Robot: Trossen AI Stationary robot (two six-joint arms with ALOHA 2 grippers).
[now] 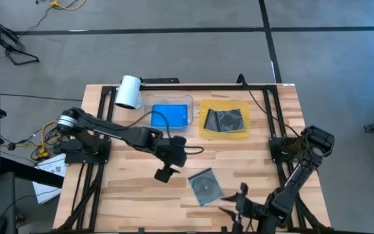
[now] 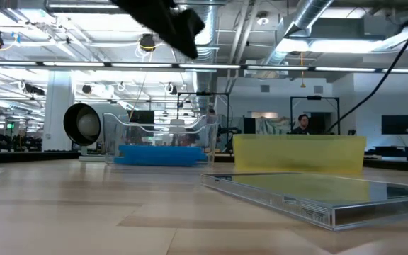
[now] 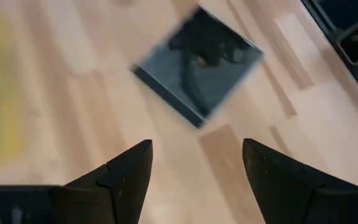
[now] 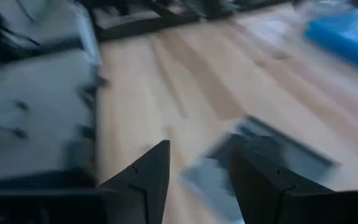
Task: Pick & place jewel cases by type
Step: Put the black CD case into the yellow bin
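Left gripper [image 1: 163, 174] hovered spread, empty, beside grey case [image 1: 205, 186]; right gripper [image 4: 197, 180] half-parted, empty. Risk: flat case skidding under fingertips.

A large open lab hall: exposed ceiling ducts [image 2: 317, 21], strip lights, monitors, grey concrete floor [image 1: 174, 52].

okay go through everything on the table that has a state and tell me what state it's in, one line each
Blue jewel cases: lying flat inside the clear tray.
Grey jewel cases: lying flat on the yellow tray.
Loose grey jewel case: flat on the bare table, closed, untouched.
Left claw: open, empty, hovering beside the loose case.
Right claw: empty, fingers apart, at the table's near edge.
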